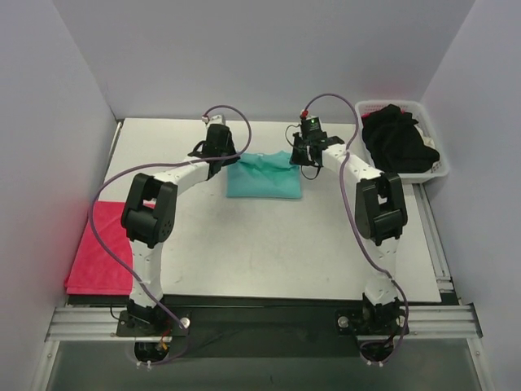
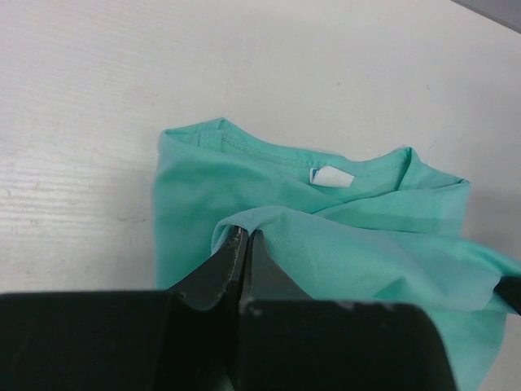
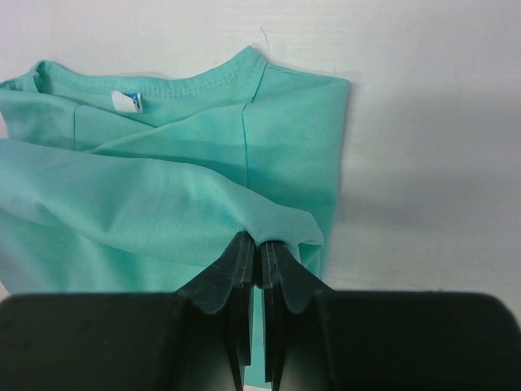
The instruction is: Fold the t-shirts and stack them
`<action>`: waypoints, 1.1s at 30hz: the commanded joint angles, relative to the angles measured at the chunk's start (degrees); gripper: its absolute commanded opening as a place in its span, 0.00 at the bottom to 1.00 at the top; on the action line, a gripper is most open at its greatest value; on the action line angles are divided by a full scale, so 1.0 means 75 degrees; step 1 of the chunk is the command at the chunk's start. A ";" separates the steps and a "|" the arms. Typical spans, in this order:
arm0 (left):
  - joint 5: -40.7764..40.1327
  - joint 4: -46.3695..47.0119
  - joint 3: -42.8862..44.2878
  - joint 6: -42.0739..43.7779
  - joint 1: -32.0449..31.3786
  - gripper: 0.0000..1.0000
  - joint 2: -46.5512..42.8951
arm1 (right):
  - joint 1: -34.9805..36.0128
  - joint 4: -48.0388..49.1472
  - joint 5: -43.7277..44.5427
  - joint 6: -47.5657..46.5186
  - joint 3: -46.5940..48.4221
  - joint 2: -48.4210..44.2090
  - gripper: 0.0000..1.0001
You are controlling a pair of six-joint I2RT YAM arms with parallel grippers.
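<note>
The teal-green t-shirt (image 1: 263, 176) lies partly folded at the far middle of the table, collar and white tag toward the back. My left gripper (image 1: 221, 155) is shut on its left edge; in the left wrist view (image 2: 247, 235) a fold of teal cloth (image 2: 326, 244) drapes over the closed fingertips. My right gripper (image 1: 306, 153) is shut on the right edge; in the right wrist view (image 3: 261, 241) the cloth (image 3: 163, 204) is pinched between the fingers. A pinkish-red t-shirt (image 1: 99, 248) lies at the table's left edge. Black t-shirts (image 1: 397, 138) fill the basket.
A white slotted plastic basket (image 1: 440, 167) stands at the back right, beside the right arm. Grey walls close in the table on the left, back and right. The arms' cables loop above the shirt.
</note>
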 commanded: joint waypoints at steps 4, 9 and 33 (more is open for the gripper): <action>-0.0201 0.0694 0.0679 0.0302 0.0117 0.21 -0.0004 | -0.0274 -0.0221 0.0120 -0.0176 0.1165 0.0467 0.28; -0.1221 0.2295 -0.0398 -0.0026 0.0001 0.43 -0.0788 | -0.0462 -0.0385 0.0389 -0.0177 0.1997 0.0397 0.40; 0.0325 0.0745 0.0147 0.0560 -0.0621 0.45 0.0027 | 0.0230 -0.0631 0.0144 -0.0141 0.0837 0.0478 0.38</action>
